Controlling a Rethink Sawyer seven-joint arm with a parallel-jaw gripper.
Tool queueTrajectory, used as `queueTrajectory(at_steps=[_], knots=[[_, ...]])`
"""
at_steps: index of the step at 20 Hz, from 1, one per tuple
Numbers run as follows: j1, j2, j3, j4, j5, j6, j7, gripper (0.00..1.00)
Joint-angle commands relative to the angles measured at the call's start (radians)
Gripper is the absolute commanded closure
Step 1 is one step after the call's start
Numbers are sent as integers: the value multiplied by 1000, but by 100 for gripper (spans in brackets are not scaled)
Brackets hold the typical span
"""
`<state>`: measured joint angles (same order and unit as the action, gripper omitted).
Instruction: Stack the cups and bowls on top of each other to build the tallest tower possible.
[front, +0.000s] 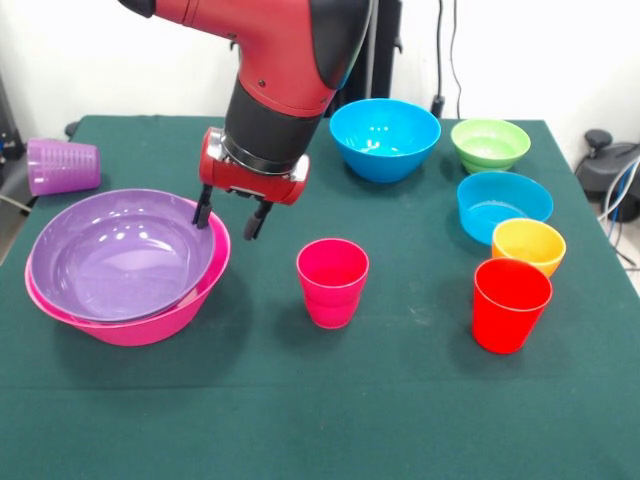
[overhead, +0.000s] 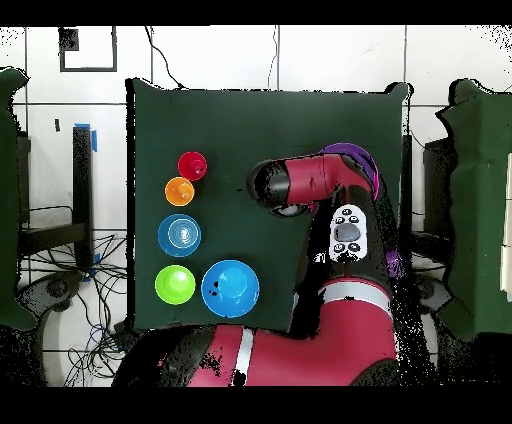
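Observation:
The large purple bowl (front: 120, 255) sits nested in the huge pink bowl (front: 135, 328) at the front view's left; its rim shows in the overhead view (overhead: 350, 152). My gripper (front: 230, 216) hangs open at their right rim, one finger (front: 204, 212) over the inside and the other outside. The magenta-pink cup (front: 332, 282) stands upright to the right of it. The red cup (front: 511, 305) (overhead: 191, 165) stands upright at the right. The purple cup (front: 62, 165) lies on its side at the far left. The small dark blue bowl is not seen.
The large blue bowl (front: 385, 138) (overhead: 230, 288), green bowl (front: 489, 143) (overhead: 175, 285), cyan bowl (front: 503, 205) (overhead: 179, 235) and orange cup (front: 528, 245) (overhead: 180, 191) stand apart on the green table (front: 320, 420). My arm (overhead: 320, 185) hides the gripper in the overhead view.

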<state>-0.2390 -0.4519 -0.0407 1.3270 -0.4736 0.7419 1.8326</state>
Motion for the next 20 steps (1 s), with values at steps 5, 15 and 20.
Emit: queueTrajectory(at_steps=[5,15,20], knots=[[-14,43,115,33,-21,22,-118,0],[-16,40,115,40,-21,19,-117,0],[-17,40,117,43,-18,15,-113,0]])
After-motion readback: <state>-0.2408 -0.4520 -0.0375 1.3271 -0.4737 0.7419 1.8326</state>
